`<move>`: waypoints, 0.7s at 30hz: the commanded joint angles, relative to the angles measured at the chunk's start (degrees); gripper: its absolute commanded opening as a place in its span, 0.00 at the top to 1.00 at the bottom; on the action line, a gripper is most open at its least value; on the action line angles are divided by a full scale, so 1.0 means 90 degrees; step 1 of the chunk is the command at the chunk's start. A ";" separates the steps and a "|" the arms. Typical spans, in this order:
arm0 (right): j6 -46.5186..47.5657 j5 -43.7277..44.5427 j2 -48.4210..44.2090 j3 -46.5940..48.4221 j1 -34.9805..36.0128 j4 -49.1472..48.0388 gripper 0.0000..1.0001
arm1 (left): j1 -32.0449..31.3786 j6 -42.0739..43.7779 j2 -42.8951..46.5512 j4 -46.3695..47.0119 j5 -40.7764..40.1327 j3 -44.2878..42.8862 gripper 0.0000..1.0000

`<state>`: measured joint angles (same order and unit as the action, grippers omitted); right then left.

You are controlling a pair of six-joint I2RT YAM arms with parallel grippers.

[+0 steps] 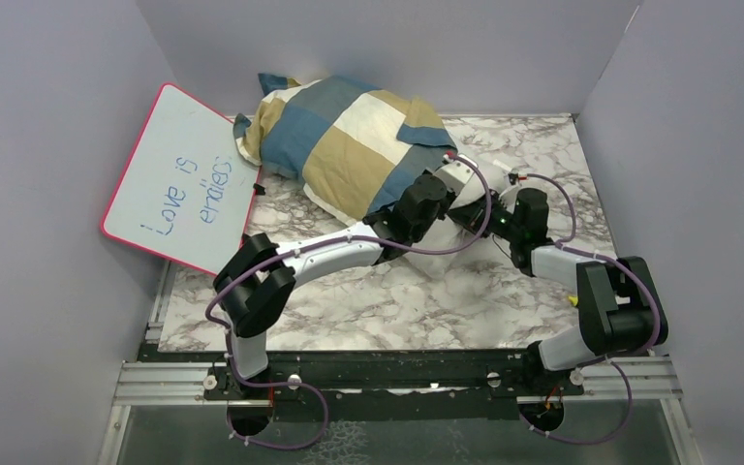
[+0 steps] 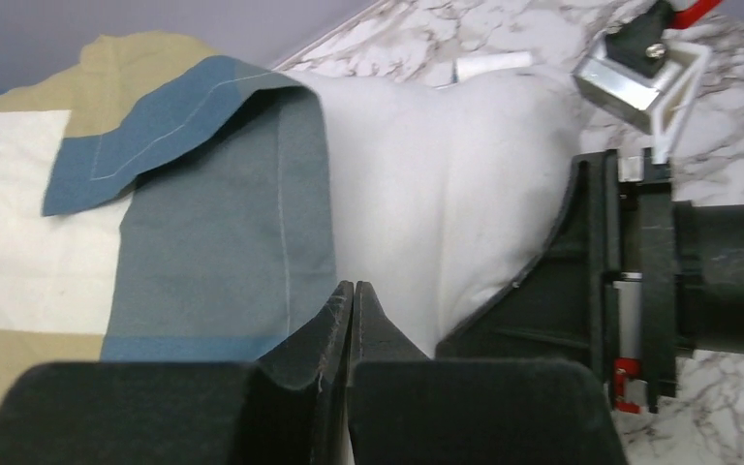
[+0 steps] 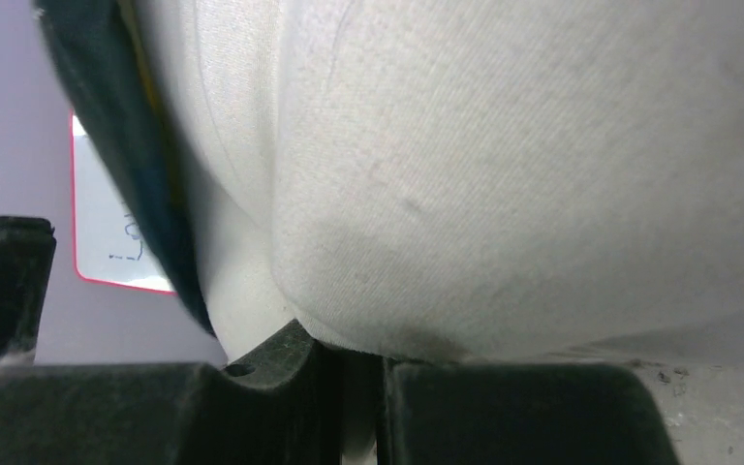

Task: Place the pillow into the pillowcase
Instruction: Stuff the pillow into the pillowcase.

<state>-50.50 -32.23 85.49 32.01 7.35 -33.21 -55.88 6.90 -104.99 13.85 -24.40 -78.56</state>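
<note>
Showing one pillow (image 1: 443, 260) near the table's (image 1: 397, 310) far edge, mostly inside one checked pillowcase (image 1: 349, 136), white near end protruding. The left gripper (image 2: 352, 310) is pressed together on the pillowcase hem; the right gripper (image 3: 354, 407) pinches the pillow's bare end. One whiteboard (image 1: 179, 179) leans at the left edge; bare marble shows along the near edge.

I've got a pink-rimmed whiteboard (image 1: 179, 179) at far L, tilted vs the L wall (image 1: 39, 194), blue handwriting on it. Marble-pattern tabletop (image 1: 397, 310) under it. Sm white cylinder (image 2: 489, 66) lying on the marble. Alu rail (image 1: 155, 383) along near edge.
</note>
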 commanded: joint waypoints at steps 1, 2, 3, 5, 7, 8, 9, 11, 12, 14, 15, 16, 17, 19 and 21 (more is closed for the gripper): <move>-0.0172 -0.0270 0.0146 -0.0112 0.0169 -0.0382 0.87 | -0.0090 -0.0475 0.0136 0.0390 0.0818 0.0338 1.00; -0.0170 -0.0276 0.0154 -0.0110 0.0170 -0.0392 0.87 | -0.0090 -0.0570 0.0102 0.0431 0.0968 0.0378 1.00; -0.0179 -0.0281 0.0155 -0.0109 0.0178 -0.0406 0.87 | -0.0090 -0.0673 0.0066 0.0467 0.1093 0.0399 1.00; -0.0187 -0.0287 0.0182 -0.0101 0.0189 -0.0426 0.87 | -0.0093 -0.0737 -0.0040 0.0469 0.1254 0.0353 1.00; -0.0217 -0.0319 0.0192 -0.0100 0.0203 -0.0456 0.87 | -0.0094 -0.0907 -0.0090 0.0426 0.1313 0.0275 1.00; -0.0221 -0.0325 0.0170 -0.0108 0.0206 -0.0460 0.87 | -0.0099 -0.0930 -0.0083 0.0375 0.1248 0.0243 1.00; -0.0212 -0.0318 0.0157 -0.0123 0.0208 -0.0460 0.87 | -0.0095 -0.0956 -0.0083 0.0267 0.1098 0.0197 1.00; -0.0160 -0.0299 0.0092 -0.0138 0.0213 -0.0452 0.87 | -0.0101 -0.0915 -0.0090 -0.0096 0.0700 0.0023 0.92; -0.0122 -0.0301 0.0085 -0.0118 0.0211 -0.0406 0.87 | -0.0100 -0.0834 -0.0120 -0.0318 0.0480 -0.0090 0.81; -0.0052 -0.0313 0.0055 -0.0057 0.0203 -0.0288 0.86 | -0.0101 -0.0607 -0.0234 -0.0818 -0.0062 -0.0445 0.44; -0.0036 -0.0299 0.0036 -0.0043 0.0205 -0.0273 0.86 | -0.0096 -0.0481 -0.0298 -0.1029 -0.0354 -0.0584 0.36; -0.0025 -0.0289 0.0031 -0.0036 0.0208 -0.0273 0.86 | -0.0106 -0.0381 -0.0338 -0.1150 -0.0656 -0.0687 0.29; -0.0012 -0.0276 0.0029 -0.0025 0.0207 -0.0261 0.86 | -0.0103 -0.0246 -0.0374 -0.1188 -0.0883 -0.0731 0.24; 0.0005 -0.0283 0.0057 0.0002 0.0208 -0.0247 0.86 | -0.0093 0.0096 -0.0438 -0.1192 -0.1294 -0.0795 0.13; -0.0020 -0.0298 0.0101 0.0005 0.0213 -0.0265 0.86 | -0.0069 0.0303 -0.0526 -0.1218 -0.1622 -0.0878 0.08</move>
<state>-51.53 -32.47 86.15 31.66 7.92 -35.03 -56.45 4.19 -107.92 6.04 -28.36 -83.96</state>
